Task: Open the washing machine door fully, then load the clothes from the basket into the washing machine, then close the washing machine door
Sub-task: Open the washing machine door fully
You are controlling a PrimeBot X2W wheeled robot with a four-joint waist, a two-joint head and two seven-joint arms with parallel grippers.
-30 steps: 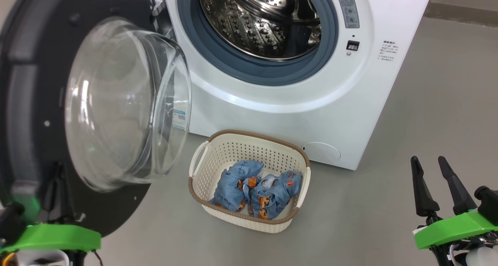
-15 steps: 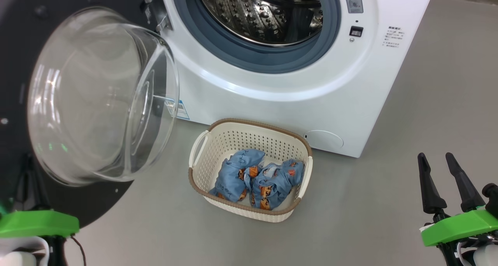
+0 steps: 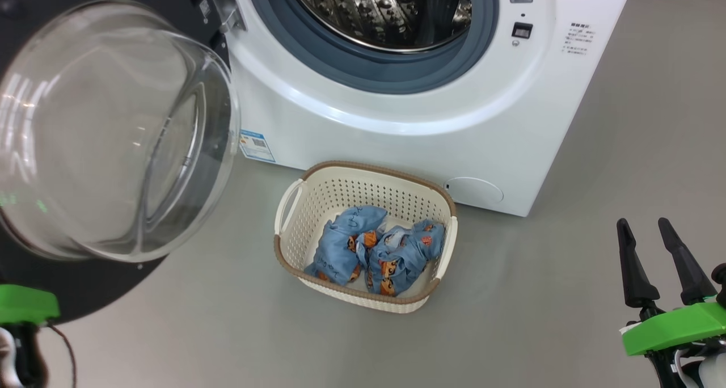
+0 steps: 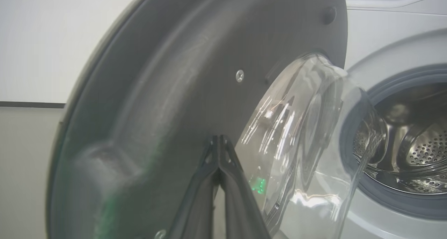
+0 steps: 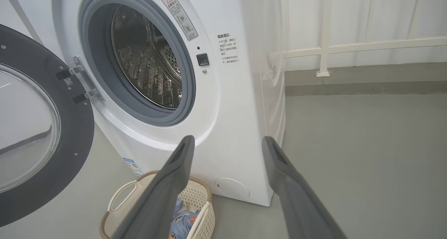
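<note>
The white washing machine [image 3: 397,144] fills the top of the head view, its steel drum [image 3: 391,8] exposed. Its door [image 3: 113,133] hangs swung out at the left, glass bowl facing me. On the floor in front stands the basket [image 3: 363,198] holding the light-blue clothes [image 3: 371,252]. In the left wrist view my left gripper [image 4: 218,141] is shut and empty, its tips at the door's [image 4: 174,74] black inner rim beside the glass. My right gripper [image 3: 642,222] is open and empty at the lower right, well apart from the basket [image 5: 115,211]; its fingers [image 5: 174,169] spread wide.
A blue label [image 3: 256,145] and a round lower cover [image 3: 475,190] sit on the machine's front. Grey floor [image 3: 567,297] stretches right of the machine and basket. A white railing [image 5: 349,48] runs along the wall behind.
The door has swung wider to the left, uncovering the blue label. My left arm's green mount has moved left with it. The head camera has shifted; the right gripper stays open.
</note>
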